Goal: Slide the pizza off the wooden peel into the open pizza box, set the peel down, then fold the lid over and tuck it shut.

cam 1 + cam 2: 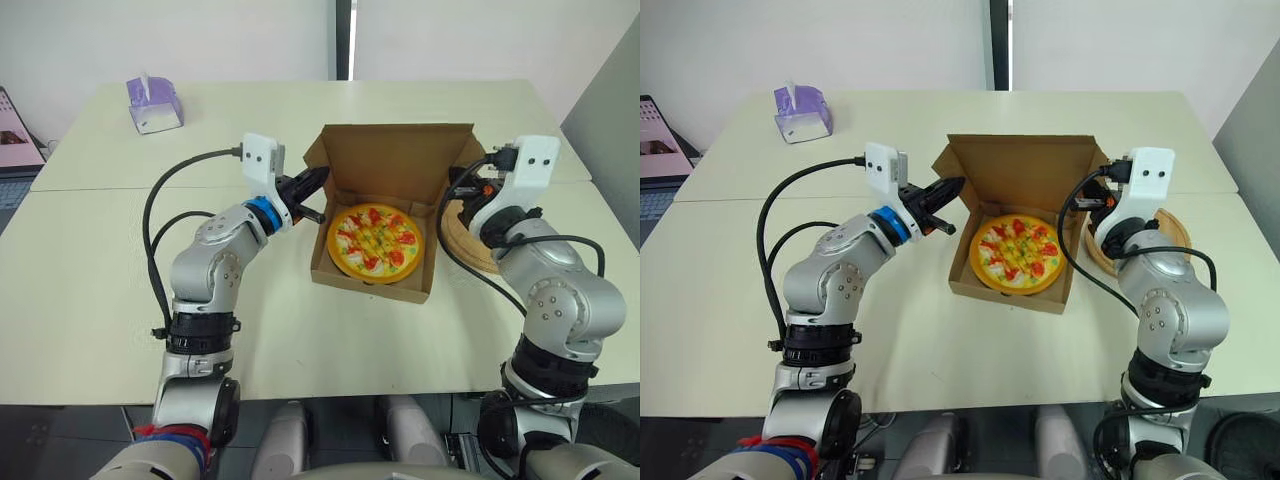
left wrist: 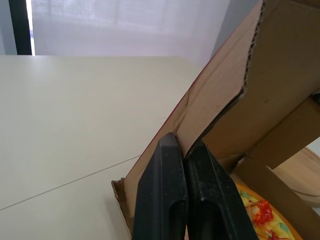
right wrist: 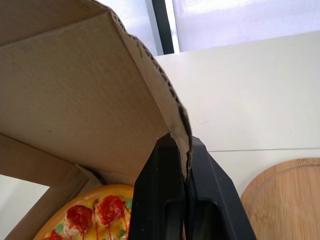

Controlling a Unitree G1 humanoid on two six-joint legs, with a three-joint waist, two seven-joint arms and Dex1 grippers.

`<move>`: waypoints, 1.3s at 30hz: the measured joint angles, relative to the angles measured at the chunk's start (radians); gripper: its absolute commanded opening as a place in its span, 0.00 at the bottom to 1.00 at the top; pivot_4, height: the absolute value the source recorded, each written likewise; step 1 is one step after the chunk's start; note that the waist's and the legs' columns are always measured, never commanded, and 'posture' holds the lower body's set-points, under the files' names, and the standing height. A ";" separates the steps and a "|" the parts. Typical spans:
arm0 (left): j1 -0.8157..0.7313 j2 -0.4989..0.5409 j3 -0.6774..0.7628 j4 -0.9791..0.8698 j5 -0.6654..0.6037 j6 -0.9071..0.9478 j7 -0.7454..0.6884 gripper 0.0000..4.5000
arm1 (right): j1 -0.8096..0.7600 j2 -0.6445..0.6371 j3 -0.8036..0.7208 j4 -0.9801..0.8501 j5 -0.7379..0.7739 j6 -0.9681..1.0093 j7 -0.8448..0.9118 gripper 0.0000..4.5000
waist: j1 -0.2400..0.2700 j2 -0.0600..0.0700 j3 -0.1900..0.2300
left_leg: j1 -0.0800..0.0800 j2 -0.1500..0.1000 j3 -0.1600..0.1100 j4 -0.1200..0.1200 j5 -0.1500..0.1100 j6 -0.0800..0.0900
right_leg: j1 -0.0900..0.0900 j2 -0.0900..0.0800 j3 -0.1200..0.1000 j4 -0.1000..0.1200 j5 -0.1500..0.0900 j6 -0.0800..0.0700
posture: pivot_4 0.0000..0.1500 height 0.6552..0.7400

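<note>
Cardboard lid [image 1: 400,160] clamped by left pincer [image 2: 185,146], right pincer [image 3: 181,143]

No readable text, label, brand or number stands on the pizza box [image 1: 395,165], the tissue box [image 1: 155,105] or the bench [image 1: 100,300].

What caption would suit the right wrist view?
Right end effector pinching the edge of the pizza box lid above the pizza, wooden peel alongside.
</note>
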 measured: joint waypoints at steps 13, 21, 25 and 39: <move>0.011 0.020 0.005 0.010 0.005 -0.020 -0.001 0.01 | -0.035 0.055 0.012 -0.062 0.005 0.078 -0.054 0.00 | -0.008 0.000 0.000 | 0.000 0.000 -0.001 0.000 0.000 0.000 | 0.000 0.000 -0.001 0.000 0.000 0.000 | 1.00 1.00; 0.014 0.021 0.004 0.010 0.005 -0.020 -0.004 0.01 | 0.033 0.148 0.006 -0.118 0.010 0.086 -0.099 0.00 | -0.013 0.000 -0.001 | 0.001 0.001 -0.001 -0.001 0.000 0.000 | 0.000 0.000 0.000 0.000 0.000 0.000 | 1.00 1.00; 0.016 0.027 0.004 0.010 0.005 -0.020 -0.005 0.01 | 0.101 0.160 0.068 -0.157 -0.011 0.038 -0.117 0.00 | -0.014 0.000 -0.001 | 0.001 0.000 -0.001 0.000 0.000 0.000 | 0.001 0.000 0.000 0.000 0.000 0.000 | 1.00 1.00; 0.022 0.027 -0.007 0.010 0.005 -0.018 -0.021 0.00 | 0.168 0.085 0.111 -0.145 -0.017 0.007 -0.097 0.67 | -0.009 0.000 -0.001 | 0.000 0.000 -0.001 0.000 0.000 0.000 | 0.001 0.000 -0.001 -0.002 0.000 0.000 | 1.00 1.00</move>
